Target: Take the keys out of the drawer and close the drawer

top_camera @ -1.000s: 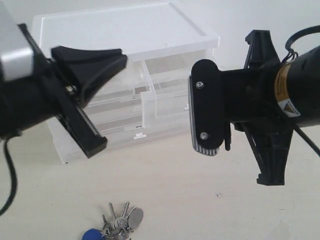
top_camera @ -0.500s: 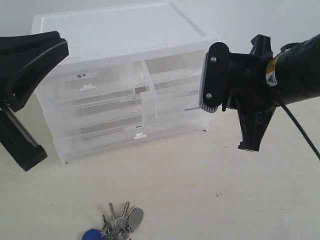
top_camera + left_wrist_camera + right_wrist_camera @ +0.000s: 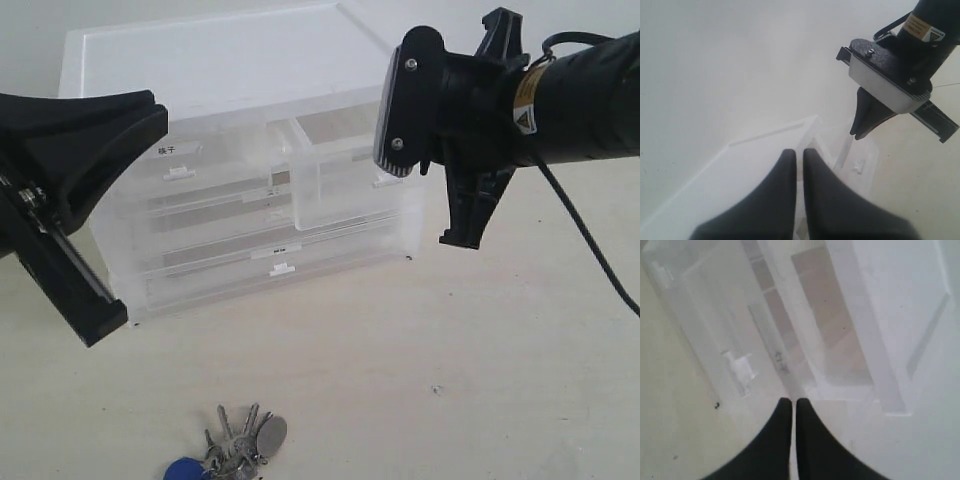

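Observation:
The keys [image 3: 238, 452], silver on a ring with a blue fob and a grey oval tag, lie on the table in front of the cabinet, away from both grippers. The clear half-width drawer [image 3: 345, 175] at the cabinet's upper right still sticks out a little, and its white tab handle [image 3: 740, 371] shows. My right gripper [image 3: 793, 401] is shut and empty, its tips at the drawer's front [image 3: 715, 335]; whether they touch it I cannot tell. My left gripper [image 3: 799, 151] is shut and empty, held above the cabinet's top.
The white translucent cabinet [image 3: 230, 60] stands at the back. Its upper left holds a half-width drawer with a black-lettered label [image 3: 175, 150], and full-width drawers [image 3: 270, 262] sit below. The left arm [image 3: 70, 200] looms large at the exterior view's left edge.
The right arm has moved in toward the cabinet, and the half-width drawer has slid most of the way in. The left arm shifted at the left edge. The keys stayed put.

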You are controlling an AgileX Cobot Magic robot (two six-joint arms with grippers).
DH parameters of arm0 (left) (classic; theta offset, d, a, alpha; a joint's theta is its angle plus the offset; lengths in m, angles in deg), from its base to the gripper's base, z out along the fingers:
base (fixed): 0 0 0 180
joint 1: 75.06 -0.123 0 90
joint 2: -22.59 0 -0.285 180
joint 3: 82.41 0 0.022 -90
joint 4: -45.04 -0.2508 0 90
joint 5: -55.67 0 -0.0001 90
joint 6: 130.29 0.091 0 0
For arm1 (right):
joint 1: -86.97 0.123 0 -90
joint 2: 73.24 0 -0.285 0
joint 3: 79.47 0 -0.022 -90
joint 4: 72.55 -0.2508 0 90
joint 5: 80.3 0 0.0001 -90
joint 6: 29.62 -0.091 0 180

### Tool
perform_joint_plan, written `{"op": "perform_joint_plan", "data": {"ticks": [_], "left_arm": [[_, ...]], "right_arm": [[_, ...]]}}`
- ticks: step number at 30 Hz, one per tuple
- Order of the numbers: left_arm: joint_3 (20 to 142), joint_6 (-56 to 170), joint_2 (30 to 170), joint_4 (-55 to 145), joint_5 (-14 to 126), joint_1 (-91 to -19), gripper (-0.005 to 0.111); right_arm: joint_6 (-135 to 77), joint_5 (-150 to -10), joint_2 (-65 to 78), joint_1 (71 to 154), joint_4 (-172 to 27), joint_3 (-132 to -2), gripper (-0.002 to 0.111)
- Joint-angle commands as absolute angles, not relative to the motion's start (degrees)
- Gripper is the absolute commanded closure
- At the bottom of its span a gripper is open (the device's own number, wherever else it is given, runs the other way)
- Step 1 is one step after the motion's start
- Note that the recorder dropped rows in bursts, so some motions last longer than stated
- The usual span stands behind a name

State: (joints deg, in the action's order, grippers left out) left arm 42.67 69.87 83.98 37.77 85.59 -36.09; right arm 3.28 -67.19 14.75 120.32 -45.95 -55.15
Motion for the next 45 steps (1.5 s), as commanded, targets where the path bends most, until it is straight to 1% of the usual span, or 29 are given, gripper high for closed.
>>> {"op": "perform_joint_plan", "data": {"ticks": [1, 7, 13, 16, 18, 20, 21, 23, 26, 29, 31, 32, 36, 39, 45], "left_arm": [[42.33, 70.11, 84.08, 38.55, 85.78, -36.17, 0.102], [42.33, 70.11, 84.08, 38.55, 85.21, -36.17, 0.102], [42.33, 70.26, 84.08, 39.53, 84.81, -36.17, 0.102], [42.33, 74.05, 84.08, 55.54, 87.98, -37.08, 0.102], [42.46, 82.59, 84.08, 74.52, 91.57, -38.92, 0.102], [43.43, 89.07, 84.08, 91.52, 95.15, -40.77, 0.102], [44.44, 92.47, 84.08, 97.55, 95.26, -42.01, 0.102], [46.61, 95.77, 84.82, 101.06, 93.86, -44.53, 0.102], [52.54, 88.9, 89.06, 98.1, 85.85, -50.16, 0.102], [61.3, 86.97, 95.23, 96.61, 67.67, -57.71, 0.102], [65.85, 86.29, 98.63, 96.91, 60.37, -62.45, 0.102], [67.02, 86.24, 99.49, 97.09, 58.85, -63.89, 0.102], [68.76, 86.04, 100.43, 97.09, 56.15, -69.55, 0.102], [68.76, 86.04, 102.21, 96.64, 52.79, -72.55, 0.102], [69.16, 86.96, 110.56, 96.64, 47.49, -73.02, 0.102]], "right_arm": [[2.72, -70.52, 15.32, 119.93, -45.13, -55.56, 0.108], [0.43, -74.32, 17.12, 119.51, -45.13, -55.56, 0.108], [-0.81, -75.38, 12.32, 119.51, -45.13, -55.56, 0.108], [-12.53, -78.21, 8.88, 117.76, -45.13, -55.85, 0.108], [-23.86, -79.11, 8.39, 113.85, -45.43, -57.39, 0.108], [-38.28, -76.99, 9.6, 107.41, -47.33, -60.21, 0.108], [-43.0, -75.39, 10.4, 105.42, -47.98, -61.75, 0.108], [-46.39, -70.86, 12.93, 102.27, -48.43, -64.51, 0.108], [-41.02, -63.89, 17.33, 101.29, -55.56, -68.8, 0.108], [-17.54, -53.41, 21.99, 101.17, -76.27, -75.48, 0.108], [-6.11, -46.4, 24.11, 99.82, -90.32, -81.22, 0.108], [-1.71, -43.92, 25.01, 99.08, -94.92, -83.59, 0.108], [-3.06, -46.06, 26.76, 97.38, -91.08, -86.24, 0.108], [-3.62, -47.95, 28.66, 96.84, -92.45, -86.24, 0.108], [2.62, -46.83, 31.56, 96.84, -101.03, -86.32, 0.108]]}}
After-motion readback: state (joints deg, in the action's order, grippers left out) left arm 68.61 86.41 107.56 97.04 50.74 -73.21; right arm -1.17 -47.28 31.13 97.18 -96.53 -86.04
